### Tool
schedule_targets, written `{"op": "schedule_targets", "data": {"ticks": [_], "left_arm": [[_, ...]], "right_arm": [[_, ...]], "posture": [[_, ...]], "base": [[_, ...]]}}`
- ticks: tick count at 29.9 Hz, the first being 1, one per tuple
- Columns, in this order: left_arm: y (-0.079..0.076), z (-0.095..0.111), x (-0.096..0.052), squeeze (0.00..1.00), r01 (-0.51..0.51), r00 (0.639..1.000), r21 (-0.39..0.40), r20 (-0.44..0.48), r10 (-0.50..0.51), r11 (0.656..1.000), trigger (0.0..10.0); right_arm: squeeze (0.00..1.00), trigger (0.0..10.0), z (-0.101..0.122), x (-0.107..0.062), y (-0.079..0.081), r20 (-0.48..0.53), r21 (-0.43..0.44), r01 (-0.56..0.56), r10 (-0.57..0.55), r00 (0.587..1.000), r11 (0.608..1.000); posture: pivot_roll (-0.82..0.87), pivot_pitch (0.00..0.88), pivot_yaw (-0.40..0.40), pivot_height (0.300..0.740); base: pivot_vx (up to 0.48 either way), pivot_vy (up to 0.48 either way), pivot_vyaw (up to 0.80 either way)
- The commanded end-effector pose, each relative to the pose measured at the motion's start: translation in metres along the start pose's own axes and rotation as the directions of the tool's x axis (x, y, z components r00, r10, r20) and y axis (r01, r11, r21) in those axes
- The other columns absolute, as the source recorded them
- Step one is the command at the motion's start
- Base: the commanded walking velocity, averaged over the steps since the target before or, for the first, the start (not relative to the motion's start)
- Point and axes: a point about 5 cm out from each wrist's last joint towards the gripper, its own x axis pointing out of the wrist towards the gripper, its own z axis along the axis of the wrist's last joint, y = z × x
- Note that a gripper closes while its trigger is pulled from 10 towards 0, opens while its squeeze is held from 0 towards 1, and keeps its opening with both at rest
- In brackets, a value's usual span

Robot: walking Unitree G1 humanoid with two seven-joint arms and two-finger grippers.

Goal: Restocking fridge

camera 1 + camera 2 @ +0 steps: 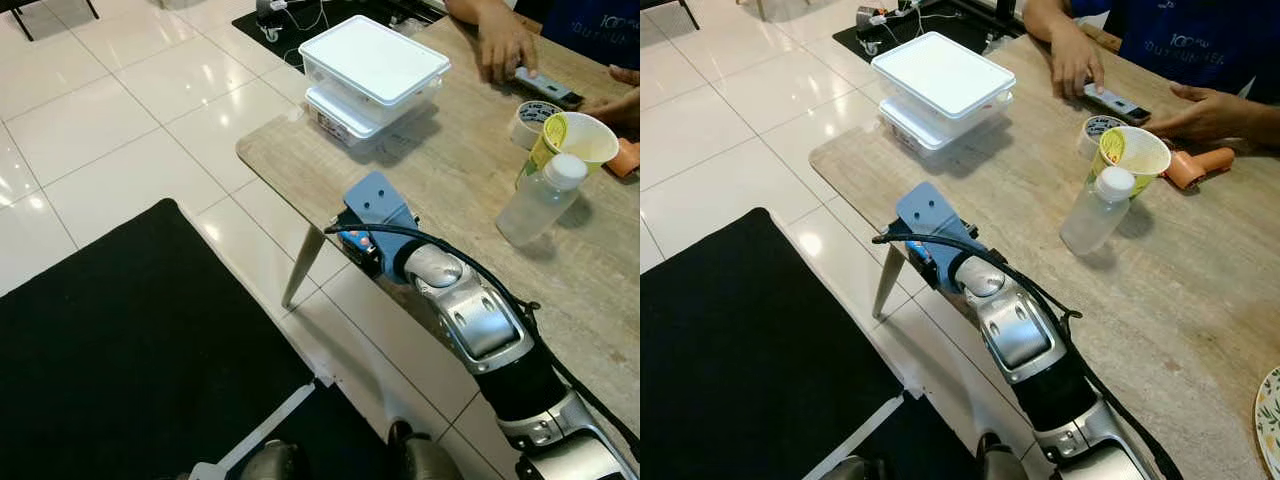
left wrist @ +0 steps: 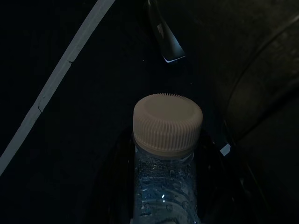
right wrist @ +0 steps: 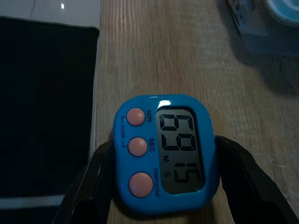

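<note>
Bottle point(image 2: 166, 182) gripped by left end effector, cap toward camera, surroundings perhaps floor, right clamps timer point(image 3: 164, 154).

A wooden table point(image 1: 1200, 300) is seen standing on a white tiled floor point(image 1: 120, 110), with a black mat point(image 1: 130, 340) laid on the tiles to the near left. At the table's far right, a roll of tape point(image 1: 1096, 130) is set touching a yellow paper cup point(image 1: 1135, 155), and an orange object point(image 1: 1198, 165) lies just to the right of them. Farther back, a dark device point(image 1: 1115, 101) is touched by a person's hand point(image 1: 1072, 60). A patterned plate point(image 1: 1270, 420) is cut off at the near right edge. A blue timer point(image 3: 166, 151) with three round buttons is seen above the table, digits lit.
</note>
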Motion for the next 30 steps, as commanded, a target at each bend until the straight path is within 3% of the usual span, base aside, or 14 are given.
{"op": "schedule_targets", "data": {"ticks": [1, 3, 4, 5, 9, 11, 17, 30], "left_arm": [[-0.021, -0.010, 0.003, 0.00, 0.064, 0.998, -0.026, -0.022, -0.064, 0.998, 10.0], [-0.021, -0.010, 0.003, 0.00, 0.064, 0.998, -0.026, -0.022, -0.064, 0.998, 10.0], [-0.022, -0.010, 0.004, 0.00, 0.062, 0.998, -0.030, -0.019, -0.062, 0.998, 10.0], [-0.022, -0.009, 0.004, 0.00, 0.060, 0.998, -0.032, -0.017, -0.060, 0.998, 10.0], [-0.022, -0.008, 0.004, 0.00, 0.057, 0.998, -0.033, -0.015, -0.058, 0.998, 10.0], [-0.021, -0.007, 0.005, 0.00, 0.052, 0.999, -0.032, -0.013, -0.053, 0.998, 10.0], [-0.019, -0.002, 0.006, 0.00, 0.042, 0.999, -0.034, -0.002, -0.042, 0.999, 10.0], [-0.017, 0.006, 0.008, 0.00, 0.015, 1.000, -0.061, 0.018, -0.014, 0.998, 10.0]], "right_arm": [[0.00, 10.0, 0.003, 0.003, 0.007, 0.094, 0.124, -0.047, 0.035, 0.995, 0.991], [0.00, 10.0, 0.003, 0.003, 0.007, 0.094, 0.124, -0.047, 0.035, 0.995, 0.991], [0.00, 10.0, 0.006, 0.003, 0.009, 0.168, 0.212, -0.075, 0.040, 0.985, 0.974], [0.00, 10.0, 0.005, 0.003, 0.010, 0.184, 0.239, -0.080, 0.035, 0.982, 0.968], [0.00, 10.0, 0.005, 0.004, 0.011, 0.196, 0.255, -0.086, 0.035, 0.980, 0.963], [0.00, 10.0, 0.006, 0.002, 0.016, 0.248, 0.277, -0.138, 0.068, 0.966, 0.951], [0.00, 10.0, 0.003, -0.001, 0.023, 0.299, 0.286, -0.211, 0.123, 0.946, 0.935], [0.00, 10.0, -0.003, 0.004, 0.018, 0.318, 0.286, -0.187, 0.091, 0.944, 0.940]], "posture": [[-0.06, 0.281, -0.009, 0.740], [-0.06, 0.281, -0.009, 0.740], [-0.05, 0.280, -0.009, 0.740], [-0.05, 0.277, -0.008, 0.740], [-0.05, 0.277, -0.007, 0.740], [-0.05, 0.272, -0.003, 0.740], [-0.04, 0.260, -0.001, 0.740], [-0.04, 0.239, 0.003, 0.740]], "base": [[0.000, 0.000, 0.00], [0.000, 0.000, 0.00], [0.000, 0.000, 0.00], [0.000, 0.000, 0.00], [0.000, 0.000, 0.00], [0.000, 0.000, 0.00], [0.000, 0.000, 0.36], [0.000, 0.000, 0.73]]}}
